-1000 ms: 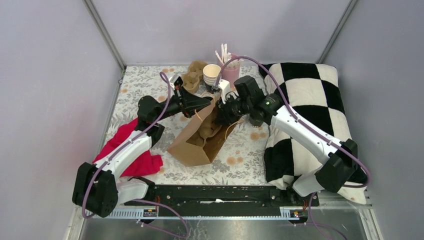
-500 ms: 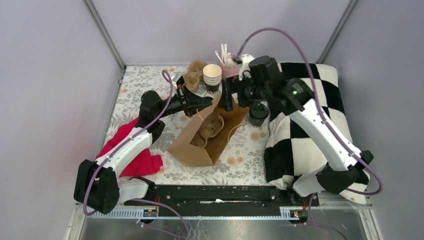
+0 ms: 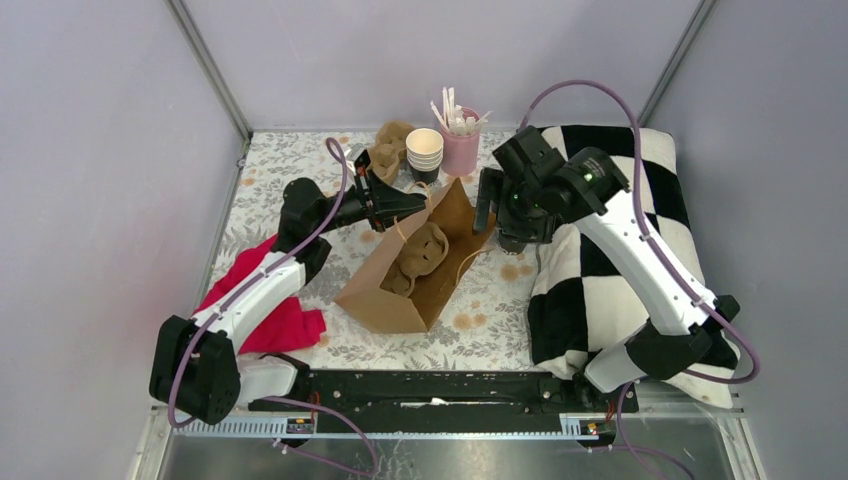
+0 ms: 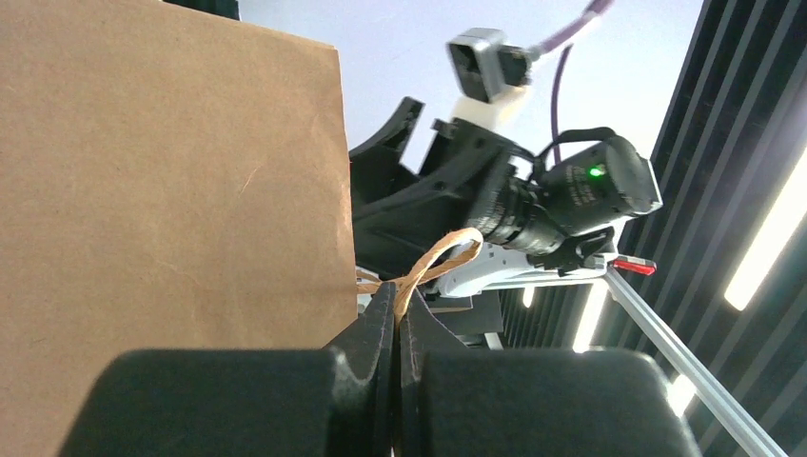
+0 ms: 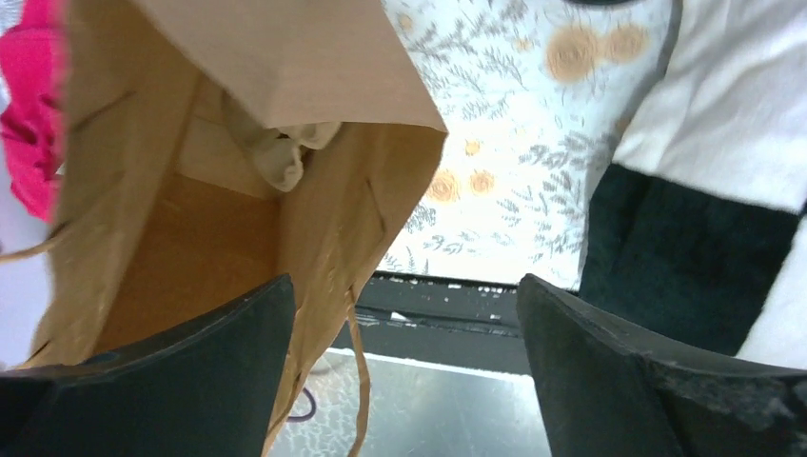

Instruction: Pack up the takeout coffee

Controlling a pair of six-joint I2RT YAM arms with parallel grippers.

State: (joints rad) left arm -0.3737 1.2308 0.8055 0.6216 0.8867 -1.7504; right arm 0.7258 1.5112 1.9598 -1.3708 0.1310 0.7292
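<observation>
Table (image 3: 470, 335): L fingers (image 4: 366, 338) tight on handle (image 4: 438, 257)

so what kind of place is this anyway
Probably a lab robot cell staged as a takeout counter: bare grey walls, left arm and right arm bolted down, a brown paper bag, stacked paper cups.
</observation>
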